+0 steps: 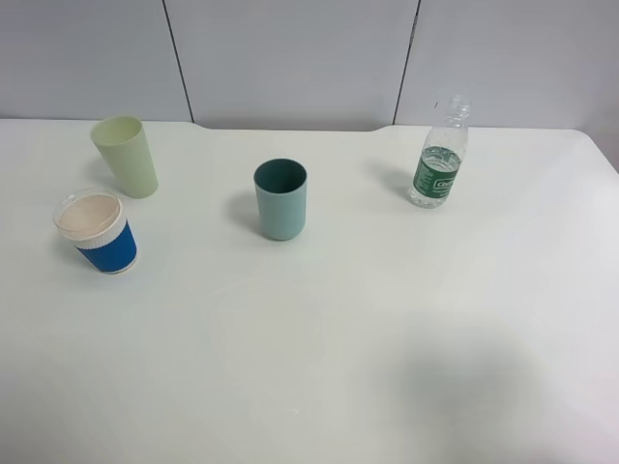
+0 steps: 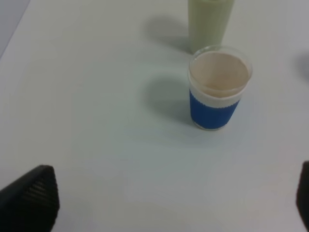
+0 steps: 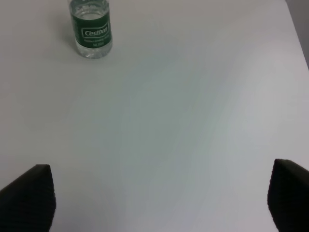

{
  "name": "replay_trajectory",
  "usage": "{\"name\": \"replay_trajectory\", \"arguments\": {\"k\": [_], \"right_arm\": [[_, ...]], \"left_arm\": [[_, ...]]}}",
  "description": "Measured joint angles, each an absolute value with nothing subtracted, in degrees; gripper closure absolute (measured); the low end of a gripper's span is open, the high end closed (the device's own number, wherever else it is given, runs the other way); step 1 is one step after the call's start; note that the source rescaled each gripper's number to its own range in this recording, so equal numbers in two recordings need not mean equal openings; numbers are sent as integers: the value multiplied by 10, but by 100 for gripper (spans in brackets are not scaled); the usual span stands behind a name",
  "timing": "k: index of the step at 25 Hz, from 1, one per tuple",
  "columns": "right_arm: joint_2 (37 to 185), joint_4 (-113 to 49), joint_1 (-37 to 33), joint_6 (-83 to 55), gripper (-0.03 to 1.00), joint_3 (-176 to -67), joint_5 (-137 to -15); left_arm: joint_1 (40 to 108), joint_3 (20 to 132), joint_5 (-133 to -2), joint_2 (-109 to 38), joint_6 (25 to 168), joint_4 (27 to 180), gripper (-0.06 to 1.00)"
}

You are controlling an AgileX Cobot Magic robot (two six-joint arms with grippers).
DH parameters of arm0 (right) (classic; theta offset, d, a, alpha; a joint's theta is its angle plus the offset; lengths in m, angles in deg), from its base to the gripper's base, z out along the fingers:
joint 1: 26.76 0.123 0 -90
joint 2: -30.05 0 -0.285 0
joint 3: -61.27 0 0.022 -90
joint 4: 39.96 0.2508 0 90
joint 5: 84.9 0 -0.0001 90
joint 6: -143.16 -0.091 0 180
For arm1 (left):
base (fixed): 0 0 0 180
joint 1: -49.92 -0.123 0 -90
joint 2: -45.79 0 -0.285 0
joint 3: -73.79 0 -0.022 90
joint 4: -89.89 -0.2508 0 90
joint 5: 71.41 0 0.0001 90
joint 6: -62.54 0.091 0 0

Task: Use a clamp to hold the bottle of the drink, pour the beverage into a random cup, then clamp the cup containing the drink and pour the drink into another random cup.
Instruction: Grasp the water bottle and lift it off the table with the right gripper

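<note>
Bottle (image 1: 440,162) stands on white table (image 1: 329,348) before grey wall panels (image 1: 290,58); left gripper (image 2: 164,200) and right gripper (image 3: 159,198) both spread.

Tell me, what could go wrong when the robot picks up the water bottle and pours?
1. The bottle is tall and thin, so the open right hand might knock it over instead of gripping it.
2. It looks like soft clear plastic, so squeezing too hard could make it spill.
3. The blue cup and pale green cup stand close together, so pouring into one might bump or splash the other.
</note>
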State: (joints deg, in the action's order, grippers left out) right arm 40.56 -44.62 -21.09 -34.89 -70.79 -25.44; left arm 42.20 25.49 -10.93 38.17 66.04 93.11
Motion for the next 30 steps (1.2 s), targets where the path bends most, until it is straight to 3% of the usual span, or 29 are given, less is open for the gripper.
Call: {"name": "replay_trajectory", "arguments": {"k": [5, 10, 13, 22, 30], "right_arm": [[499, -446, -211, -353, 21, -745, -339], [608, -446, -211, -353, 3, -758, -439], [665, -448, -211, -353, -2, -759, -517], [855, -446, -211, -359, -2, -759, -673], [990, -442, -204, -360, -2, -759, -738]], "left_arm": [[422, 255, -109, 382, 660, 931, -6], [422, 255, -109, 382, 660, 931, -6], [422, 255, -109, 382, 660, 931, -6], [422, 255, -109, 382, 660, 931, -6], [422, 255, -109, 382, 660, 931, -6]]}}
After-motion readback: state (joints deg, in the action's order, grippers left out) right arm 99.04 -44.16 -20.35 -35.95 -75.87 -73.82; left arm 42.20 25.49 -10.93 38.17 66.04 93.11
